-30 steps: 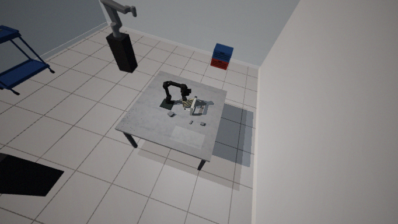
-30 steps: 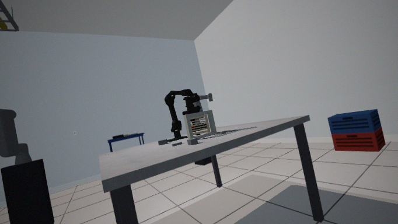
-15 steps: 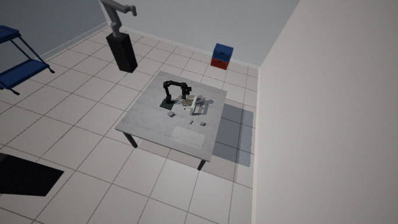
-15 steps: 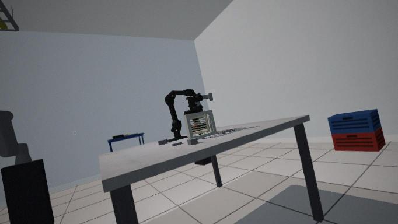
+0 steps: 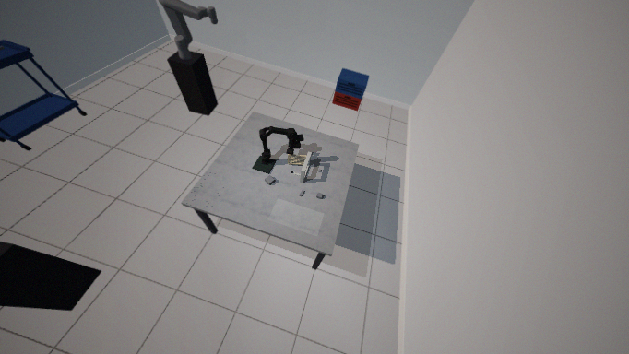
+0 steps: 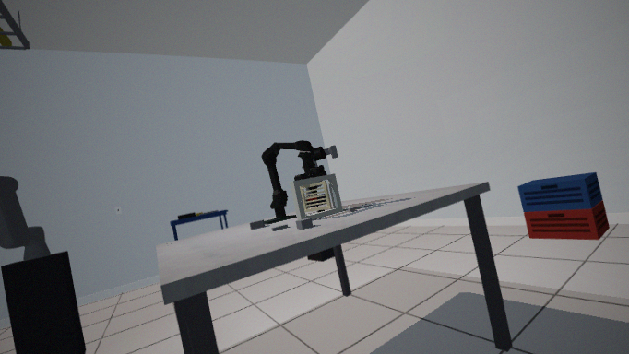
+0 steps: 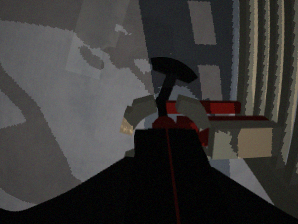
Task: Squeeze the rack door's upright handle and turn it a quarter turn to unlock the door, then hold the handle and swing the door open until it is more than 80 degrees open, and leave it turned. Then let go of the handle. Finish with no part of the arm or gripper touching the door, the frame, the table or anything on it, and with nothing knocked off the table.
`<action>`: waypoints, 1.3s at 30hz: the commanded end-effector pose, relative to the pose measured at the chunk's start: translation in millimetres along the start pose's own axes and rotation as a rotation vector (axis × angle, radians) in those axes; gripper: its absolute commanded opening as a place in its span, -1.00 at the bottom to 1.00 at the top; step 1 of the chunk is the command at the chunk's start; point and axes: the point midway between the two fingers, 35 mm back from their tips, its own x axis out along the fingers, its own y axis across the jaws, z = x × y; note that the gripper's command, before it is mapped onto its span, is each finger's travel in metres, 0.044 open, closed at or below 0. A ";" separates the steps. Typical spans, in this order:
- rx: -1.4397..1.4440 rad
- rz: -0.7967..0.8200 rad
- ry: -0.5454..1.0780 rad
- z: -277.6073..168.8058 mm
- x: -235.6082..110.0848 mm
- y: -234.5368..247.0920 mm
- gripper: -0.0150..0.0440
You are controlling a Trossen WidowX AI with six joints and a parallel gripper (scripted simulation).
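The rack door (image 5: pixel 296 159) (image 6: pixel 326 195), a cream slatted panel, stands swung out from the pale upright frame (image 5: pixel 302 175) (image 6: pixel 297 203), roughly square to it; the exact angle is unclear. Its slats fill the right of the wrist view. My gripper (image 5: pixel 290 152) (image 7: pixel 168 172) is shut on the door handle (image 7: pixel 167 90), beside the door's free side. In the wrist view the handle's dark stem and curved end stand between the fingertips, with red parts beside them. In the exterior view the fingertips are hidden behind the frame.
Small grey blocks (image 5: pixel 270 180) (image 6: pixel 304 224) lie on the table (image 5: pixel 240 184) (image 6: pixel 221 249) near the frame. The arm's dark base plate (image 5: pixel 263 165) is left of the door. A black pedestal with a grey arm (image 5: pixel 194 88) and blue and red crates (image 5: pixel 350 88) (image 6: pixel 564 207) stand on the floor.
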 end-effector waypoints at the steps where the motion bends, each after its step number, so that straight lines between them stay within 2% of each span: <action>1: 0.083 0.000 -0.002 2.9 -0.3 8.5 -0.41; 15: 0.269 0.003 -0.002 12.4 -0.6 36.4 -0.41; 32: 0.271 0.003 -0.002 12.4 -0.6 36.8 -0.41; 39: 0.271 0.003 -0.002 12.4 -0.6 36.8 0.21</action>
